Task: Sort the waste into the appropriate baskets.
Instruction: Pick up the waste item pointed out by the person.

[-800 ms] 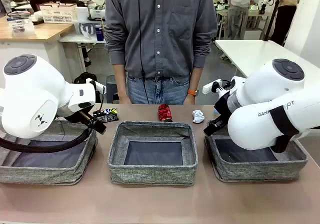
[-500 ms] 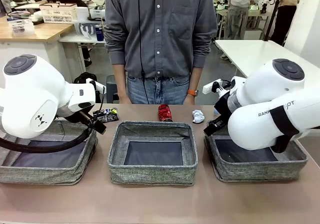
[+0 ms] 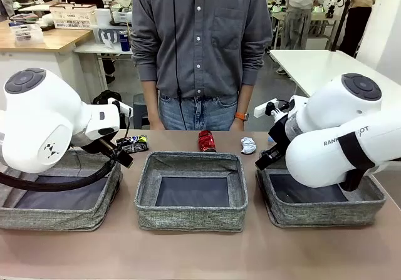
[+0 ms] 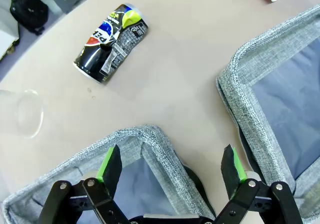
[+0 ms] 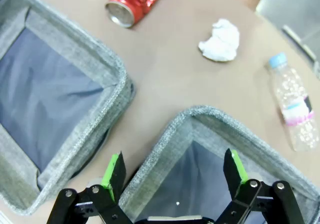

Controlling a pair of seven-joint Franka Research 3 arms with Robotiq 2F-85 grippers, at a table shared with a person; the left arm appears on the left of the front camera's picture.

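Grey baskets [image 3: 191, 217], three — one red can [image 3: 206, 140], one black can [image 4: 111, 42] — left pincer [image 4: 172, 166], right pincer [image 5: 175, 171] spread.

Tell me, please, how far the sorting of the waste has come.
Done: nothing; the three baskets look empty where visible. In hand: nothing; both arms' jaws stand open. To do: red can, black can, paper ball, bottle and cup, all on the table.
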